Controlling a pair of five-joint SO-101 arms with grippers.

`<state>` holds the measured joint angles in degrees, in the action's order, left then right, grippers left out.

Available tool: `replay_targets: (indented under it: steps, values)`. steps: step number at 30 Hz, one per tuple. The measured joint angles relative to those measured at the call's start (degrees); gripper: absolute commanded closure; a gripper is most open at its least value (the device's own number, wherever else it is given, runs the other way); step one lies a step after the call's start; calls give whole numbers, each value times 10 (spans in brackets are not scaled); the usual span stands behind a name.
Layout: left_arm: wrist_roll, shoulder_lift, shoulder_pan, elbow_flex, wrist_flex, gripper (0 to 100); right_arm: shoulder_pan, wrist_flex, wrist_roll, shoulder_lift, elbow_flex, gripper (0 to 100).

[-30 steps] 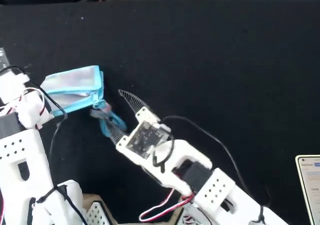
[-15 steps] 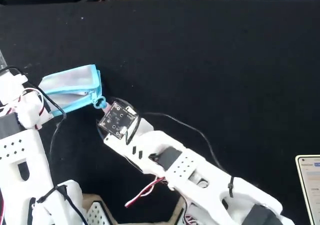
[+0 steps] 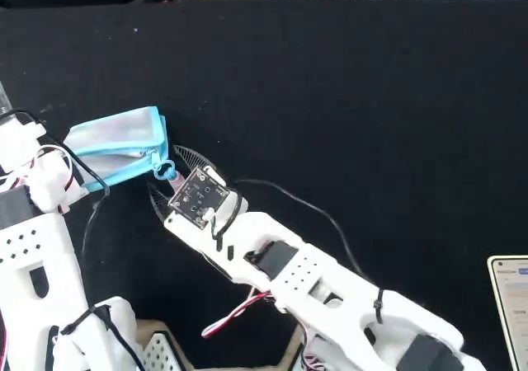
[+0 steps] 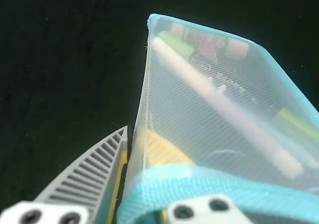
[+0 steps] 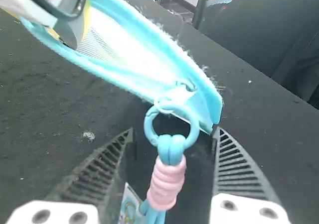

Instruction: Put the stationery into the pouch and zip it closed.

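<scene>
A translucent pouch (image 3: 115,144) with light-blue trim lies at the table's left. Its mesh side (image 4: 224,99) lets a white pen (image 4: 224,109) and green markers show inside. My left gripper (image 4: 130,184) is shut on the pouch's end, also seen from above as the left gripper (image 3: 62,169). The zipper slider sits at the pouch's other end, with a blue ring pull (image 5: 167,122) and a pink bead (image 5: 164,176) hanging from it. My right gripper (image 5: 174,134) is open, one finger on each side of the pull (image 3: 165,171), at the pouch's corner.
A device with a lit screen (image 3: 511,305) lies at the table's right front edge. The right arm's body (image 3: 313,280) stretches diagonally across the front. Black tabletop (image 3: 346,99) spreads behind and to the right of the pouch.
The right gripper shifted a little and came lower near the pouch's corner. Its fingers, already seen earlier, now show spread around the pull. The left arm and pouch barely shifted.
</scene>
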<state>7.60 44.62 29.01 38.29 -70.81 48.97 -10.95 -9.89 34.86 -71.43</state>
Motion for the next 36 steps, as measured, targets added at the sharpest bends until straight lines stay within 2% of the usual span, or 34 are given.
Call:
replay_targets:
  steps: [3, 6, 8, 14, 26, 36]
  values:
    - [0, 0, 0, 0, 0, 970, 0, -33, 0, -27, 0, 824]
    - [0, 0, 0, 0, 0, 970, 0, -64, 0, -50, 0, 993]
    - [0, 0, 0, 0, 0, 970, -4, -75, 0, -52, 0, 964]
    - [0, 0, 4, -4, 0, 970, -11, -77, 0, -39, -1, 988]
    - [0, 0, 0, 0, 0, 970, -12, -72, -1, 112, -65, 988]
    - [0, 0, 0, 1, 0, 970, -12, 172, -1, 135, 27, 988]
